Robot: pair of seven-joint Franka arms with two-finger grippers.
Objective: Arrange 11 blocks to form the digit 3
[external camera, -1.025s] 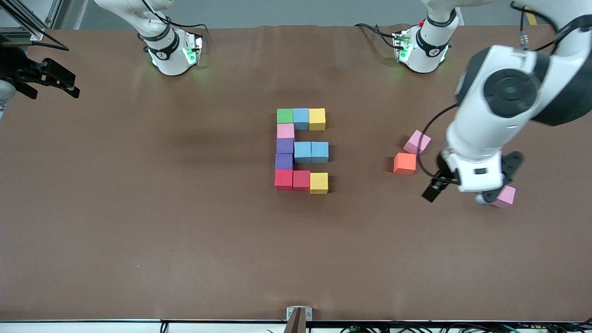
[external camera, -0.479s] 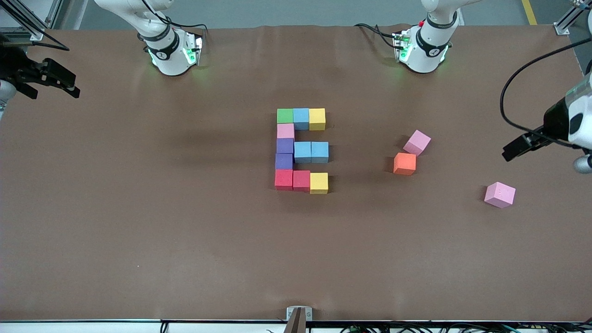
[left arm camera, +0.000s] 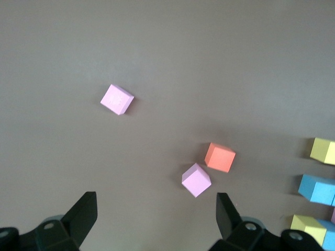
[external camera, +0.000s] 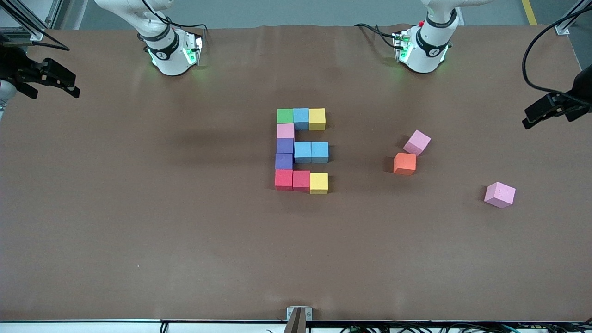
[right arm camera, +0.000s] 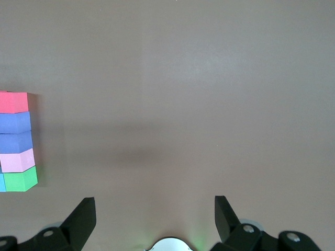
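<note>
Eleven matte foam cubes form the digit 3 [external camera: 301, 151] mid-table, well clear of every edge, an orange cube [external camera: 404, 163] loose toward the left arm's end; the left gripper [left arm camera: 157, 219], spread empty, has withdrawn to that end's edge, while the right gripper [right arm camera: 155, 219] waits spread at its own.

This is a robotics lab. Two white robot arm bases [external camera: 169, 51] are bolted along one edge of a wide counter [external camera: 138, 208] covered with a plain brown mat, green status lights glowing at their feet. Black cables [external camera: 374, 30] trail from the bases, aluminium framing [external camera: 27, 21] stands at a corner, and grey floor with a yellow safety stripe [external camera: 528, 11] shows past the edge.
</note>
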